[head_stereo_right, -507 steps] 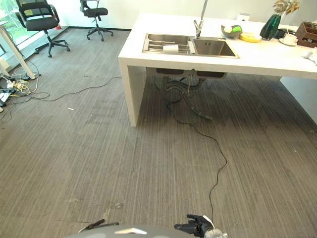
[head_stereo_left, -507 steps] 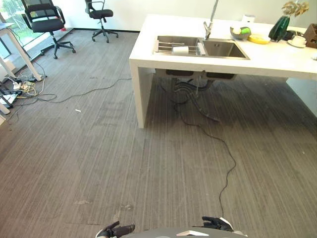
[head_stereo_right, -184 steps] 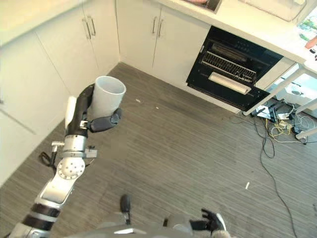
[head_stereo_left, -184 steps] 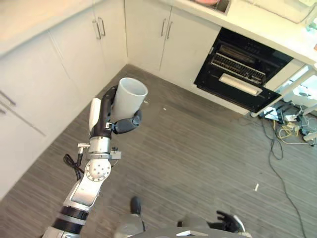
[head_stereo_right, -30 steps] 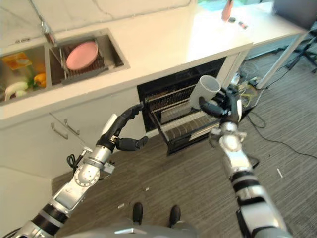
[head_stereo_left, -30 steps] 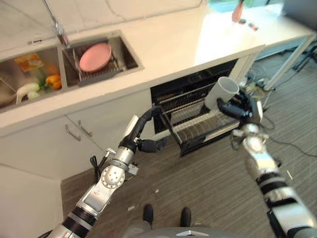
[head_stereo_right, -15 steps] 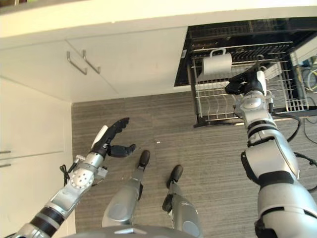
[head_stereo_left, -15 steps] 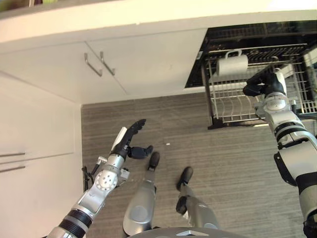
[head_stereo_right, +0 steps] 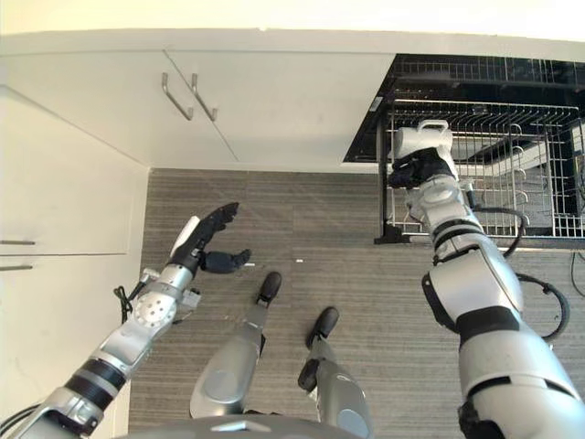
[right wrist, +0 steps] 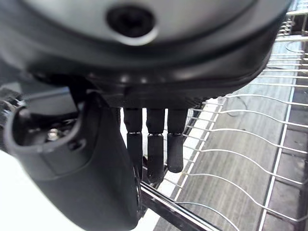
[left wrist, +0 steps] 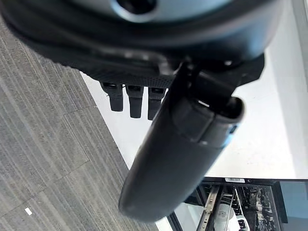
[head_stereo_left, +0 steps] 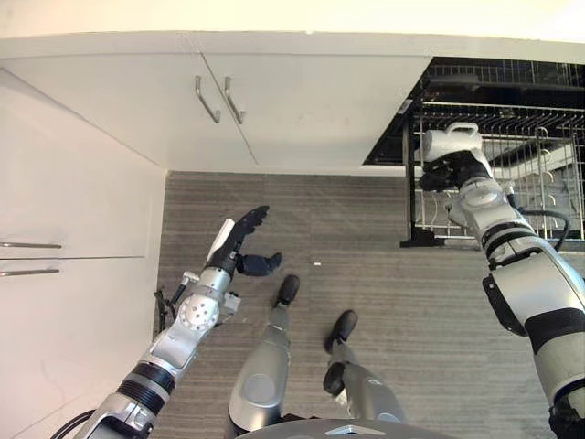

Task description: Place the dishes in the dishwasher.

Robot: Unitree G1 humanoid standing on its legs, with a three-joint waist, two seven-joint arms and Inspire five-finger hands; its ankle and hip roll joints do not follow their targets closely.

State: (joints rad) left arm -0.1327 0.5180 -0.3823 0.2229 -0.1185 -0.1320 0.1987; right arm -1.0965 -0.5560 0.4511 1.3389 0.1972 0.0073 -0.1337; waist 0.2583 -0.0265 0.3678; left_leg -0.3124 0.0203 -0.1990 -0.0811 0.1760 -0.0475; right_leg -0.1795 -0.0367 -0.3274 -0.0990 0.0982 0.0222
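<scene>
Dishwasher rack (head_stereo_left: 512,174) (pulled out): right hand (head_stereo_left: 452,170) beside mug (head_stereo_left: 445,144).

Our arms are silver-grey with black bands at the joints. Left hand (head_stereo_left: 239,245) and right hand (head_stereo_left: 452,172) are dark; the left has a white strip along its side. Round screw recess on each wrist housing.

a white mug (head_stereo_left: 451,143) lies on its side at the back left corner of the pulled-out wire rack (head_stereo_left: 539,192) of the open dishwasher (head_stereo_right: 475,78), handle up, side toward the camera.
</scene>
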